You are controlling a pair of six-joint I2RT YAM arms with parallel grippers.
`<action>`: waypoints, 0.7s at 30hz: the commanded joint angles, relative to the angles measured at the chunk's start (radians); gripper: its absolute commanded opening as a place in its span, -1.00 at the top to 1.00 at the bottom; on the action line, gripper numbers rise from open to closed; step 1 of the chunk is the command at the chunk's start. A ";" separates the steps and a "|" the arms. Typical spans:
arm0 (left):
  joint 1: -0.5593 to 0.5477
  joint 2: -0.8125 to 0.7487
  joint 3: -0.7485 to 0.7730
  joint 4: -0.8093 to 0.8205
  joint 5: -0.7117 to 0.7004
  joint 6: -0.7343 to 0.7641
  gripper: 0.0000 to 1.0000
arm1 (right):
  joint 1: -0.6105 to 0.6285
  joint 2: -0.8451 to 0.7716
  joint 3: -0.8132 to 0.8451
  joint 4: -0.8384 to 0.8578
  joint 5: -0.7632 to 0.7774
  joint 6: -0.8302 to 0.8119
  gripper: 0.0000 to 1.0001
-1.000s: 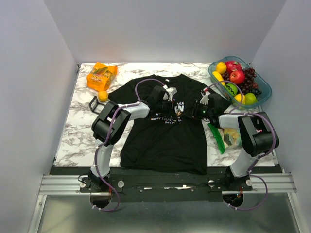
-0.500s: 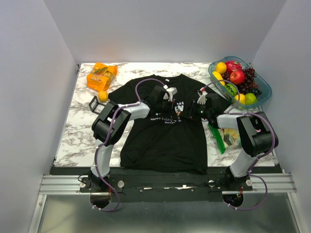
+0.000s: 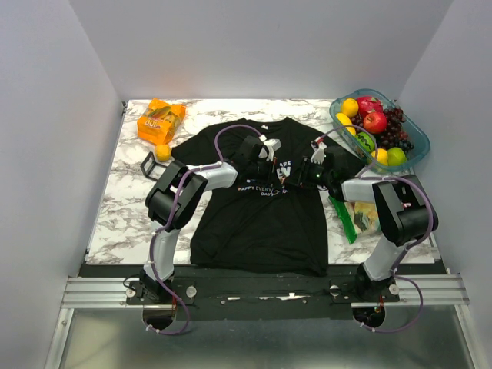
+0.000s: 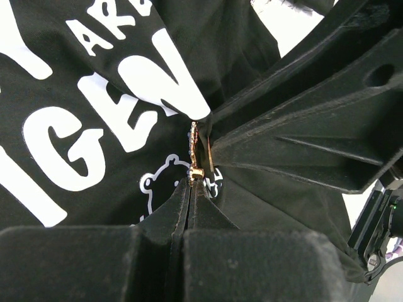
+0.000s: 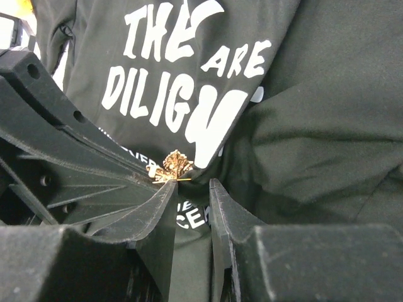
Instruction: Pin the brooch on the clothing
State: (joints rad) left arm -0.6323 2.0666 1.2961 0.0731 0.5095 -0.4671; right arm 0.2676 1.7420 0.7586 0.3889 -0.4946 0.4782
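The left arm (image 3: pixel 184 192) and the right arm (image 3: pixel 400 207) are built alike: bulky matt-black joint housings joined by pale silver-grey link tubes. A thin lavender cable (image 3: pixel 229 129) loops free along each arm. One arches near the centre of the overhead frame, the other curls at lower right beside the round base (image 3: pixel 373 290).

In its own wrist view the left gripper (image 4: pixel 192 182) has black plastic fingers that narrow to thin wedges from a blocky, faintly grainy carriage along the bottom edge. The right gripper (image 5: pixel 192 187) is the same. Seen from the opposite wrist, the outer finger faces carry raised triangular ribs and a small round hole.
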 commanded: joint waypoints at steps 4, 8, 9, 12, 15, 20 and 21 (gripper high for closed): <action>-0.013 0.013 0.028 0.001 0.023 0.024 1.00 | 0.008 0.034 0.031 0.034 -0.024 -0.010 0.32; -0.017 0.015 0.031 -0.004 0.023 0.028 1.00 | 0.009 0.037 0.038 0.034 -0.021 -0.009 0.33; -0.017 0.015 0.032 -0.003 0.023 0.030 1.00 | 0.010 0.037 0.041 0.033 -0.019 -0.009 0.33; -0.020 0.015 0.031 -0.006 0.021 0.033 1.00 | 0.010 0.040 0.041 0.036 -0.016 -0.004 0.34; -0.023 0.013 0.029 -0.004 0.021 0.031 1.00 | 0.013 0.047 0.047 0.038 -0.016 0.000 0.34; -0.030 0.012 0.026 -0.002 0.017 0.038 1.00 | 0.016 0.057 0.057 0.034 -0.012 0.003 0.35; -0.032 0.013 0.026 -0.002 0.015 0.036 1.00 | 0.018 0.060 0.058 0.036 -0.010 0.005 0.35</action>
State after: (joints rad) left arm -0.6331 2.0666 1.3014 0.0669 0.5045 -0.4477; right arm 0.2749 1.7760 0.7837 0.3950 -0.5079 0.4812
